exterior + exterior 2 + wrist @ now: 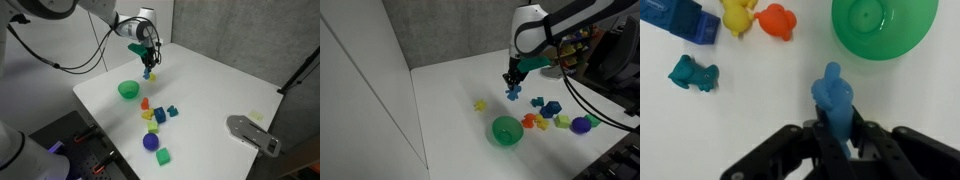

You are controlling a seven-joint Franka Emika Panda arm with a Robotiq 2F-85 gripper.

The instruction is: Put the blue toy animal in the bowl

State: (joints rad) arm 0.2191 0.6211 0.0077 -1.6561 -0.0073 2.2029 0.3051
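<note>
Pinches the blue toy animal [832,95] by its lower end between the jaws of the gripper [835,125], leaving the body free for release. Holds it lifted off the table [220,85], near the bowl [885,28] but not over it. Presumably raised to clear the orange toy [775,20] and its neighbours.

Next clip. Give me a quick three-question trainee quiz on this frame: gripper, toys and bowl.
1. True or false: the gripper is shut on the blue toy animal.
2. The bowl holds: A) nothing visible, B) a ball, C) a green cube.
3. In the wrist view, what colour is the small animal between the yellow toy and the bowl?
Key: 1 true; 2 A; 3 orange.
</note>
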